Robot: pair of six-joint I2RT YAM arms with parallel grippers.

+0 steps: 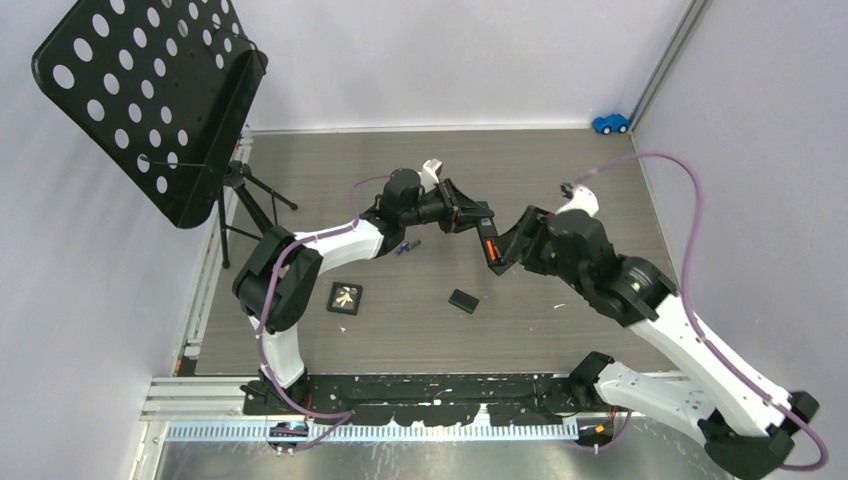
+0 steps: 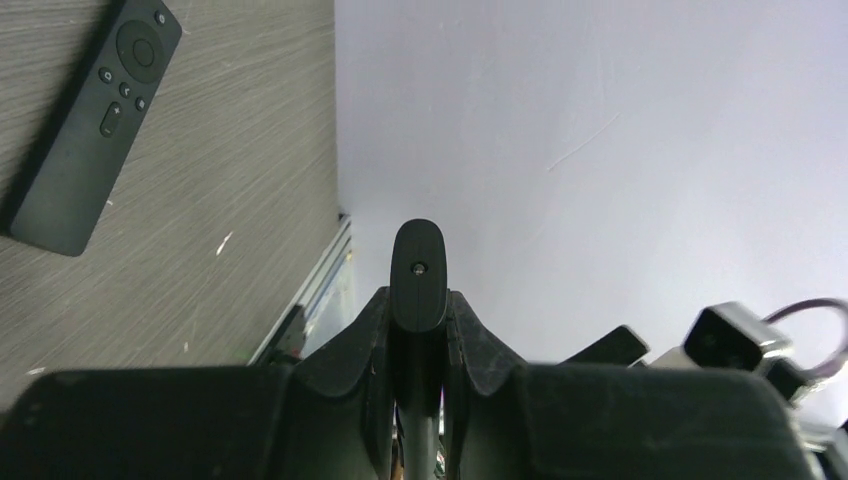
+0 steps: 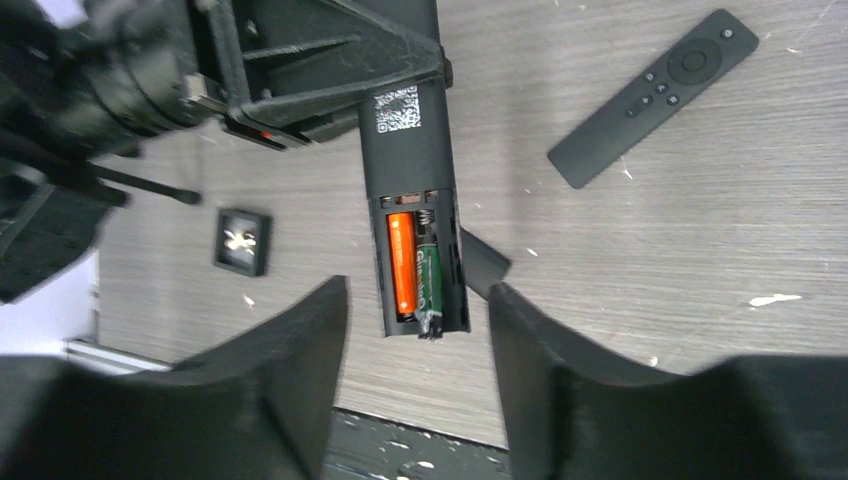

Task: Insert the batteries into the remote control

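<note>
My left gripper is shut on a black remote and holds it above the table, back side up. It shows end-on in the left wrist view. The remote's compartment is open. An orange battery and a dark green battery lie in it side by side. The green one's near end pokes slightly past the compartment's end. My right gripper is open and empty, its fingers just short of the remote's open end. A blue battery lies on the table by the left arm.
A second black remote lies on the table, also in the left wrist view. The small black cover plate lies below the held remote. A black square piece, a music stand and a blue toy car are also here.
</note>
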